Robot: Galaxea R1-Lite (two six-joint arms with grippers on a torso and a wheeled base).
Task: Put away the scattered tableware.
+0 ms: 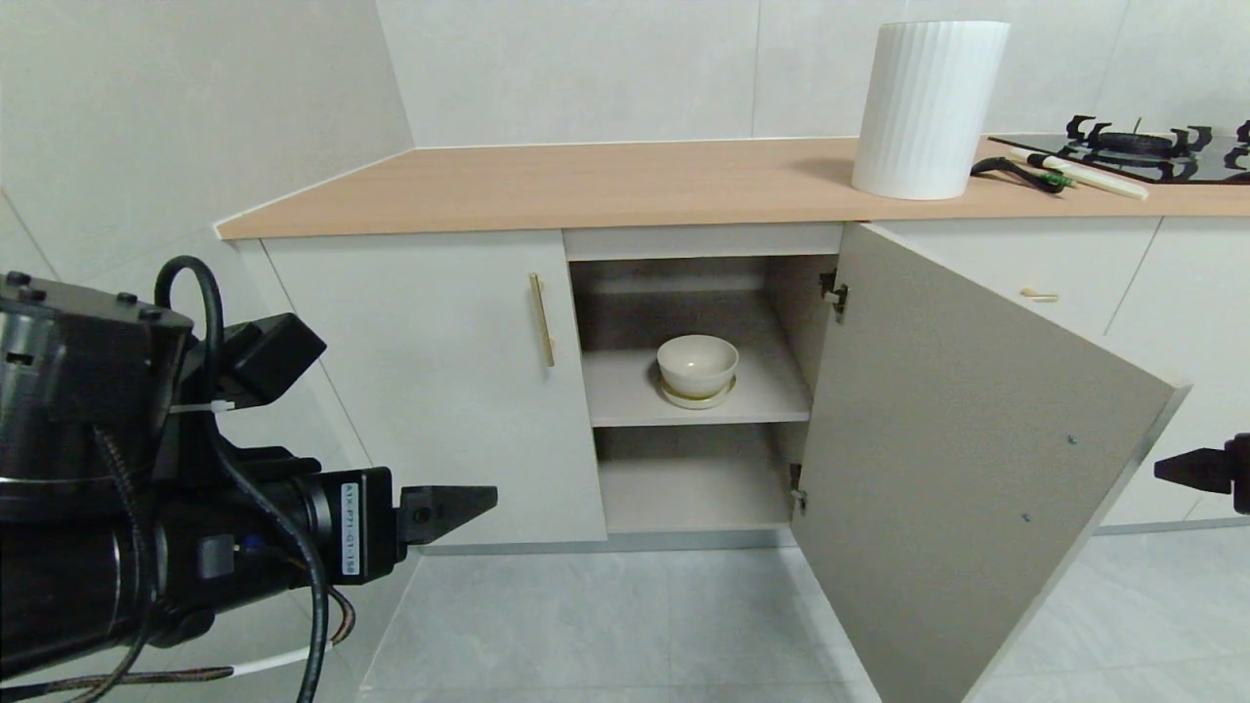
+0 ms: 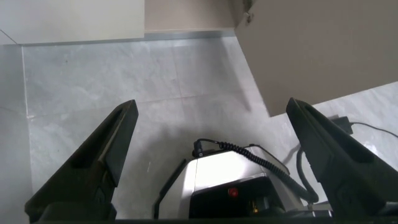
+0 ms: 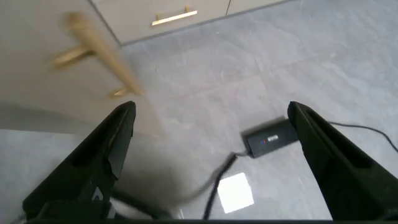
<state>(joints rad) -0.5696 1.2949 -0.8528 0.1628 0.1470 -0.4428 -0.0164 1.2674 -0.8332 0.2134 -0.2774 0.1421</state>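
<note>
The right gripper (image 3: 211, 109) hangs with its two dark fingers (image 3: 102, 158) spread wide above a grey tiled floor (image 3: 249, 62), where a small black box (image 3: 270, 137) with a cable lies near a white square object (image 3: 235, 191), a blurred gold handle (image 3: 99, 56) close by and another gold handle (image 3: 174, 17) on a pale cabinet front farther off.

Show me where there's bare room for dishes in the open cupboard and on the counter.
Lower shelf: wholly bare, between the cupboard walls. Upper shelf: bare strips left and right of the bowl on its plate. Counter: bare from the wall corner to the white canister. Crowded past it, with utensils and the stove.
</note>
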